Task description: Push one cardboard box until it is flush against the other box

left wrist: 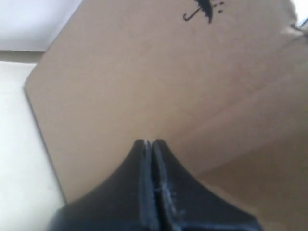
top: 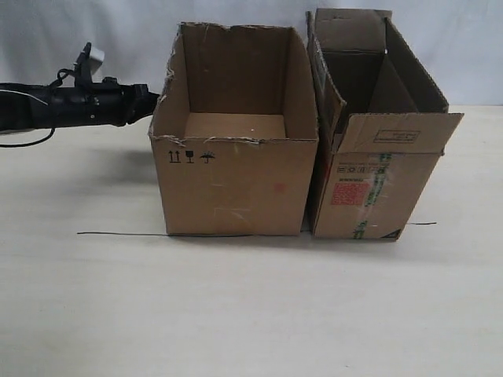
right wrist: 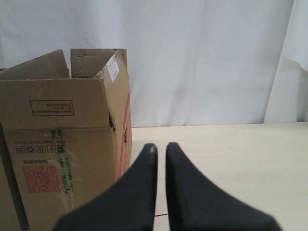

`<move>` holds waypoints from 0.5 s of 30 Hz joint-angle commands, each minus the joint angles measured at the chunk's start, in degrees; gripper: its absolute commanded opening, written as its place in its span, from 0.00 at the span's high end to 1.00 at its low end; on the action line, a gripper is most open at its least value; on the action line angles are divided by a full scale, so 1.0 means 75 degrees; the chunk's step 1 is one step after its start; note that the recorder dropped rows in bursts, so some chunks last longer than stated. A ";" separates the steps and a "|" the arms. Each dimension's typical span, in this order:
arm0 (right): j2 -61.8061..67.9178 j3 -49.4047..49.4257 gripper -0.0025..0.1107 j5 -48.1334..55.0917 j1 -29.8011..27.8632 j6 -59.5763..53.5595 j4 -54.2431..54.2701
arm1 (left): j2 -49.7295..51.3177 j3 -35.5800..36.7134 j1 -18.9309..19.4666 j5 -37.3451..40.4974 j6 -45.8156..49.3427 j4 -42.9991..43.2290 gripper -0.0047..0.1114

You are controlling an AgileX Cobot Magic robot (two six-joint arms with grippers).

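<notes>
The cardboard box, wide with a ragged torn rim and black handling symbols, stands open-topped at the middle of the table. Its marked side fills most of the left wrist view. My left gripper is shut and empty, its tip against the upper part of that box's left wall. The other box, narrower with flaps, a red label and green-printed tape, stands right beside it, with at most a sliver of gap at the base. My right gripper is held level, well out in front of that box and to its right, slightly open with nothing between its fingers. It is out of the exterior view.
A thin dark line runs across the pale table along the boxes' front edges and shows again past the narrower box. A white curtain closes off the back.
</notes>
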 commanded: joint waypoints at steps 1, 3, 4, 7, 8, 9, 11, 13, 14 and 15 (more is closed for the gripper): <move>-0.0025 0.0029 0.93 0.0019 0.0007 0.0009 0.0026 | 0.0025 -0.0041 0.0035 0.0435 -0.0386 -0.0100 0.96; -0.0025 0.0029 0.93 0.0019 0.0007 0.0009 0.0026 | 0.0007 0.0007 0.0049 0.0451 -0.0386 -0.0100 0.96; -0.0025 0.0029 0.93 0.0019 0.0007 0.0009 0.0026 | -0.0048 0.0067 0.0089 0.0416 -0.0386 -0.0100 0.96; -0.0025 0.0029 0.93 0.0019 0.0007 0.0009 0.0026 | -0.0307 0.0144 0.0391 0.0330 -0.0435 -0.0030 0.96; -0.0025 0.0029 0.93 0.0019 0.0007 0.0009 0.0026 | -0.0448 0.0168 0.0539 0.0330 -0.0562 0.0305 0.96; -0.0025 0.0029 0.93 0.0019 0.0007 0.0009 0.0026 | -0.0628 0.0225 0.0660 0.0314 -0.0655 0.0603 0.96; -0.0025 0.0029 0.93 0.0019 0.0007 0.0009 0.0026 | -0.1049 0.0550 0.0951 0.0201 -0.0712 0.0991 0.96; -0.0025 0.0029 0.93 0.0019 0.0007 0.0009 0.0026 | -0.1507 0.1030 0.1178 -0.0068 -0.0576 0.0994 0.96; -0.0025 0.0029 0.93 0.0019 0.0007 0.0009 0.0026 | -0.1778 0.1356 0.1253 -0.0319 -0.0368 0.0922 0.96; -0.0025 0.0029 0.93 0.0019 0.0007 0.0009 0.0026 | -0.2016 0.1693 0.1284 -0.0577 -0.0191 0.0856 0.96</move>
